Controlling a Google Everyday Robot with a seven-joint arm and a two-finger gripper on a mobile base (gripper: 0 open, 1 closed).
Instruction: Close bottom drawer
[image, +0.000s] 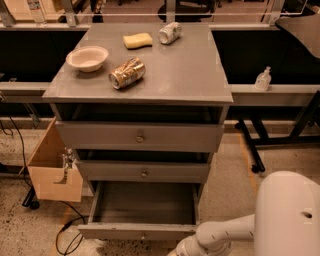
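The bottom drawer (137, 231) of the grey cabinet stands pulled far out, its inside empty and its front near the lower edge of the camera view, with a small knob on it. My white arm comes in from the lower right, and my gripper (181, 249) is low at the right end of the drawer front, mostly cut off by the frame edge. Above it, the middle drawer (144, 171) and the top drawer (140, 136) also stand out a little.
On the cabinet top (190, 75) lie a white bowl (87, 58), a crushed can (127, 73), a yellow sponge (137, 40) and another can (169, 32). A cardboard box (52, 170) hangs at the cabinet's left. A bottle (262, 79) stands on the right shelf. Cables lie on the floor.
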